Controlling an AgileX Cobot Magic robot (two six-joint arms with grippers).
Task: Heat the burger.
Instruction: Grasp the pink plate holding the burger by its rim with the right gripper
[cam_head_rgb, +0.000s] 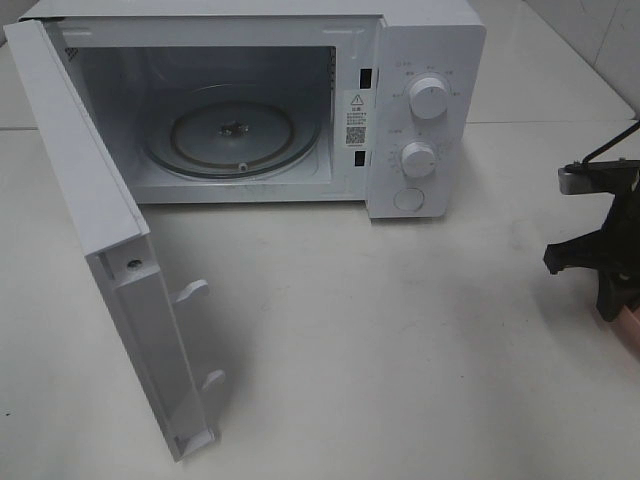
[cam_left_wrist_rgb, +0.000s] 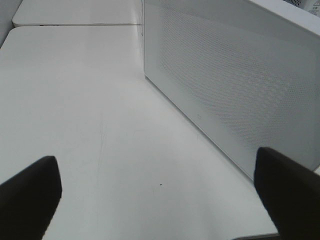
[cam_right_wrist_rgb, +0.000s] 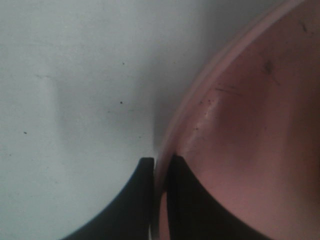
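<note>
The burger is out of view in every frame. In the right wrist view my right gripper (cam_right_wrist_rgb: 161, 162) has its two dark fingers pinched on the rim of a flat pink plate (cam_right_wrist_rgb: 240, 125), one finger outside the rim and one inside. From above, that gripper (cam_head_rgb: 608, 300) is at the far right table edge, with a sliver of the pink plate (cam_head_rgb: 627, 328) under it. My left gripper (cam_left_wrist_rgb: 160, 200) stands wide open and empty over bare table beside the microwave door (cam_left_wrist_rgb: 230, 85).
The white microwave (cam_head_rgb: 425, 110) stands at the back with its door (cam_head_rgb: 100, 240) swung out to the left. Its glass turntable (cam_head_rgb: 235, 135) is bare. Two knobs and a round button sit on its right panel. White table spreads in front.
</note>
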